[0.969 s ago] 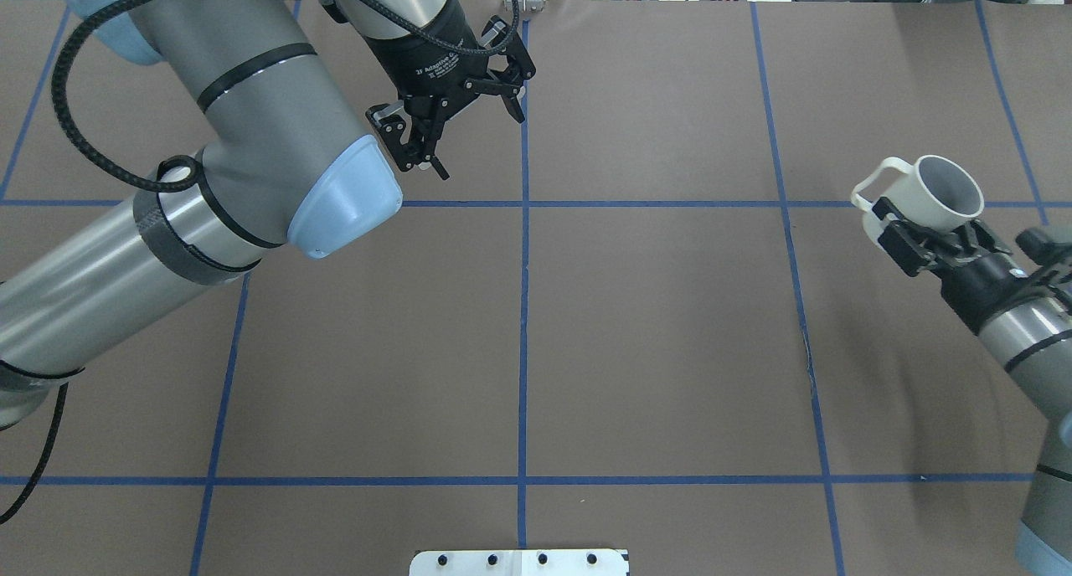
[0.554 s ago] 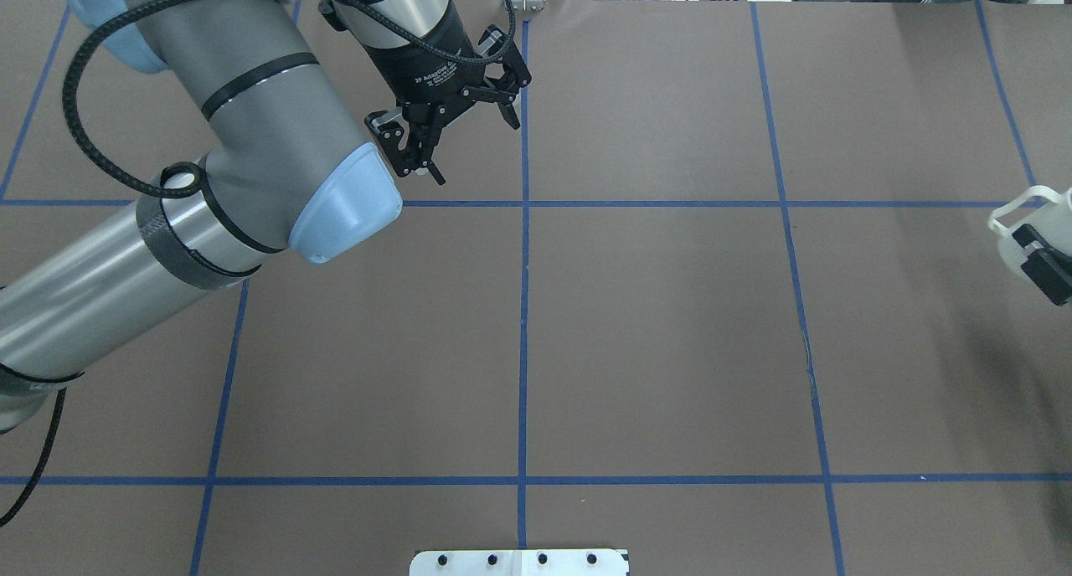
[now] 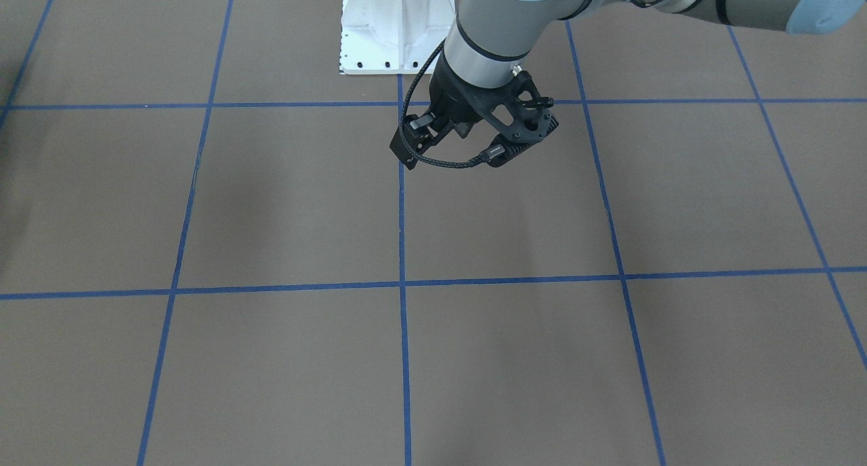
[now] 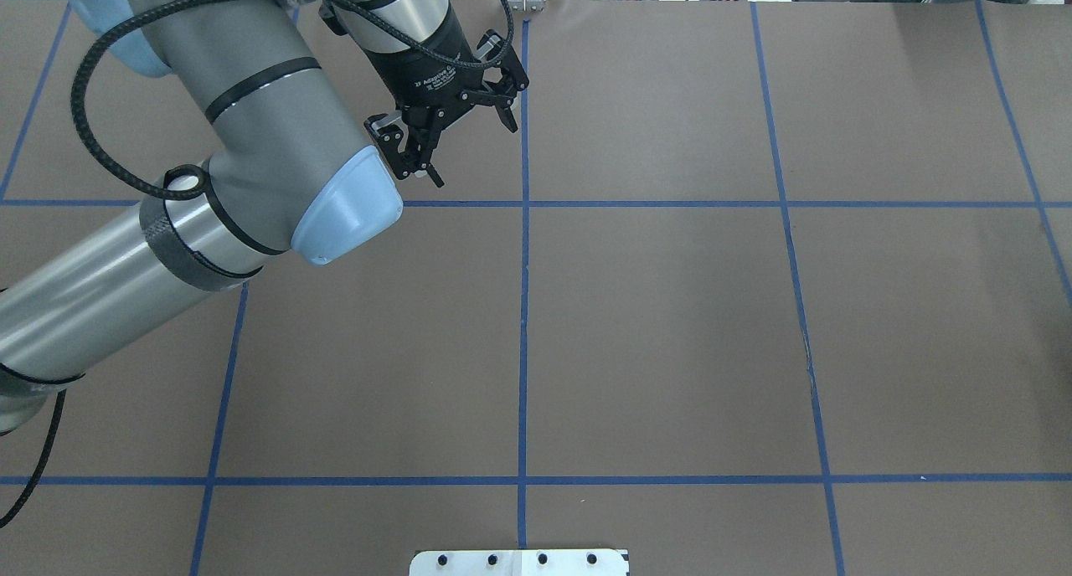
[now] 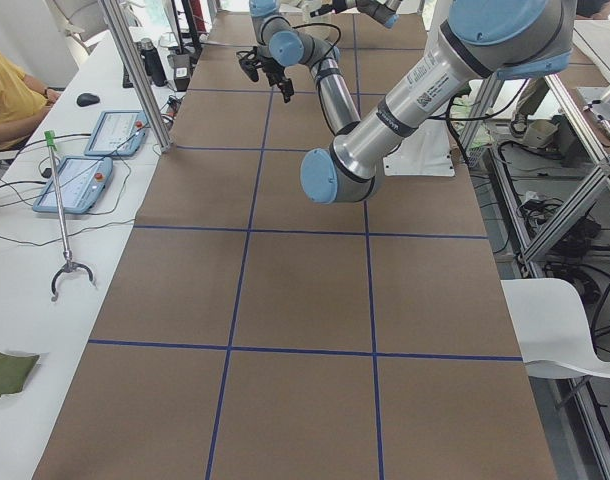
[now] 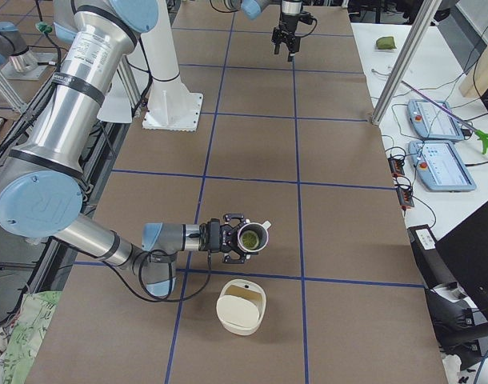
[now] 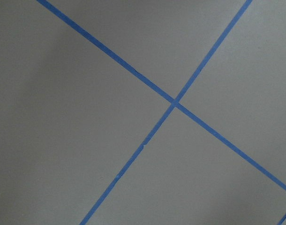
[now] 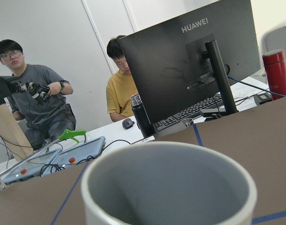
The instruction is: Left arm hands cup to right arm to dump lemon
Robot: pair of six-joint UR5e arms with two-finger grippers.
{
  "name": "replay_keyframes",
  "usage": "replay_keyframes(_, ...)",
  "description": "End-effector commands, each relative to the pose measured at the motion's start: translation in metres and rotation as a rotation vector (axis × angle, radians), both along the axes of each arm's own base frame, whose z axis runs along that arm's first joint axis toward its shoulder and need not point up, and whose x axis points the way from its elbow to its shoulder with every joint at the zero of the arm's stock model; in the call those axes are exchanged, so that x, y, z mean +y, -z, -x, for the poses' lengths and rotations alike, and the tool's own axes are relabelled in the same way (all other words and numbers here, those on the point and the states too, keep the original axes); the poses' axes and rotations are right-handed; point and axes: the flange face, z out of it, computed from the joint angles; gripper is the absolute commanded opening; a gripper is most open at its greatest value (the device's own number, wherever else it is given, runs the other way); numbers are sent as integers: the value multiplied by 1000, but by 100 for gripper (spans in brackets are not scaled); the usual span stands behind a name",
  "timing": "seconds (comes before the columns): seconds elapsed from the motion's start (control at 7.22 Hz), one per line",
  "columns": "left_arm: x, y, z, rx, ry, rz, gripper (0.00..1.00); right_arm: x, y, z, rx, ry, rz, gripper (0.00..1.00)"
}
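Now, nearest the right-end camera, a cream tub sits on the brown table; just beyond it is the cup, mouth opening upward, long axis about upright, handle on its far side; the lemon lies inside it; the right gripper reaches in level from the robot's side, a finger on either side of the cup's wall, though this view does not show how far closed it is; its wrist camera sees the rim and grey inside close ahead; far up the table, well apart from the cup, the left gripper hangs with fingers spread wide, holding nothing.
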Motion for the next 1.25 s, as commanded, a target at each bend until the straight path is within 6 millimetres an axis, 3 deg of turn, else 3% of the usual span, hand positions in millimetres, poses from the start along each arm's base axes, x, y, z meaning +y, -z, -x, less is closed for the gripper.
replay_keyframes(0.0,-1,0,-1,-5,7,-4,100,17,-13,-27,-266,-15,52,4)
replay_keyframes(0.42,0,5,1,1,8,-12,100,23,-18,-36,-610,-7,153,4)
replay_keyframes(0.97,0,8,4,4,11,-15,100,27,-36,-56,-927,-47,252,6)
replay_keyframes(1.11,0,8,4,4,11,-15,100,20,-34,-55,-994,-58,250,7)
